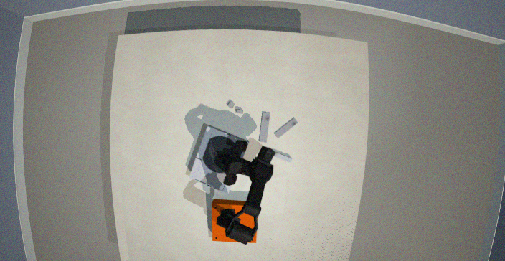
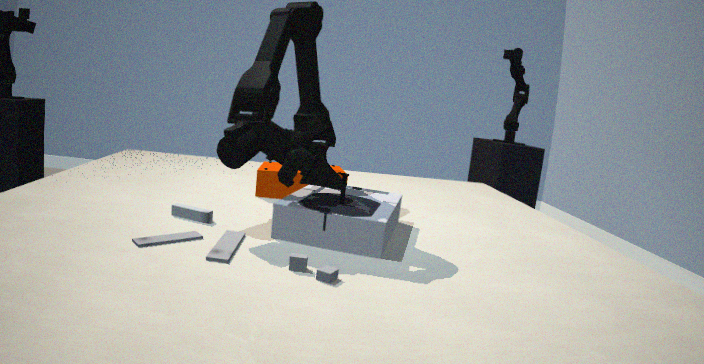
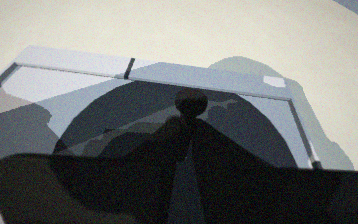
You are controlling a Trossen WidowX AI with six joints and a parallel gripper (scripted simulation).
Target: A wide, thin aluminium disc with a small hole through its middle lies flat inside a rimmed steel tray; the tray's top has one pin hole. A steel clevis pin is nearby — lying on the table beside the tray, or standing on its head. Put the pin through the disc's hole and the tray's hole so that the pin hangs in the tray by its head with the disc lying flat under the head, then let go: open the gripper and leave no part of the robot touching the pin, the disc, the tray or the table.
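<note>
While fingers (image 1: 215, 154) (image 2: 344, 177) grip pin (image 2: 343, 193) (image 3: 191, 102), blocks (image 1: 230, 103) (image 2: 298, 263) beside tray (image 1: 199, 149) (image 2: 327, 233) (image 3: 80, 62)

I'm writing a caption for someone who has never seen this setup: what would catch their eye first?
Probably the black arm, rising from its bright orange base block and folding down over the pale tray. Next, the wide dark disc in the tray, with the gripper holding the upright pin above it, head up.
</note>
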